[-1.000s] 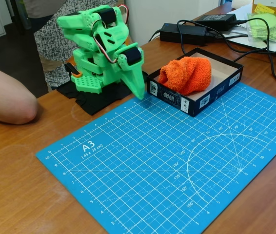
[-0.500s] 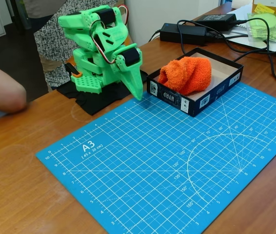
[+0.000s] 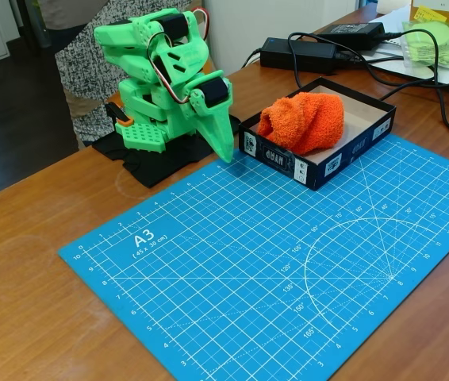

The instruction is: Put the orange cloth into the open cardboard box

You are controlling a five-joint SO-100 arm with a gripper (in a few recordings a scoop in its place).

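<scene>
We see the orange cloth (image 3: 302, 121) lying inside the open cardboard box (image 3: 363, 136); at its nine o'clock the fingers (image 3: 224, 151) point down, closed and empty.

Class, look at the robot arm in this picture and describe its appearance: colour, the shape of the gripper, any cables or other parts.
The arm is bright green printed plastic with chunky, angular segments. Black servo motors sit at its joints, and red and white cables loop near the top. Its gripper tapers to a long pointed green wedge. A small orange part shows at the base, which stands on a black mount.
</scene>
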